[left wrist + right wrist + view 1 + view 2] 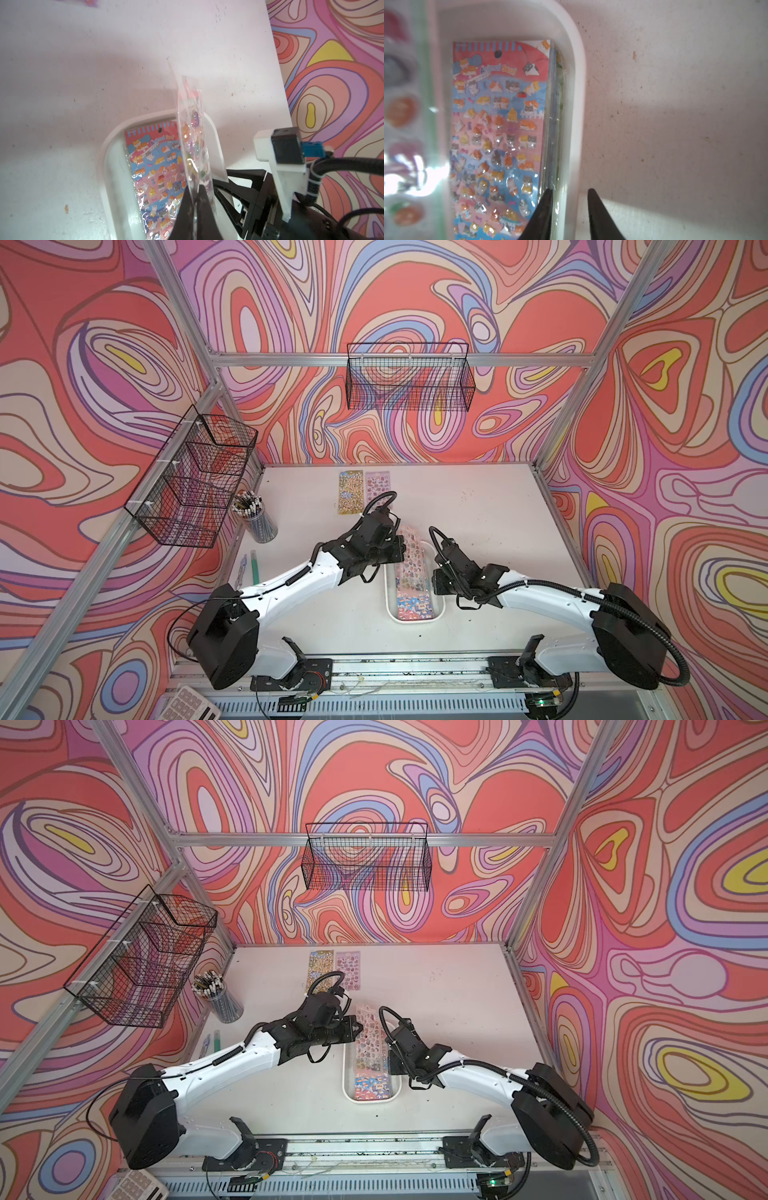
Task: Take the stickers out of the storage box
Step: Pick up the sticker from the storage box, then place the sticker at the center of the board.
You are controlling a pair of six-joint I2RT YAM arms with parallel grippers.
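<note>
The white storage box (415, 619) (108, 149) lies in the middle of the table and holds a stack of stickers, with a blue and pink animal sheet (498, 124) (155, 166) on top. My left gripper (195, 185) is shut on one wrapped sticker sheet (191, 124) (409, 539), which stands edge-on above the box. My right gripper (569, 191) straddles the box's right wall (577, 83). One finger is inside by the stack and the other outside, and the jaws are open with a gap on the outer side. A yellow sheet (350, 491) and a pink sheet (377, 485) lie on the table at the back.
A cup of pencils (255, 516) and a green pen (253, 568) sit along the table's left side. Black wire baskets hang on the left wall (195, 477) and on the back wall (409, 377). A calculator (191, 705) lies at the front left corner.
</note>
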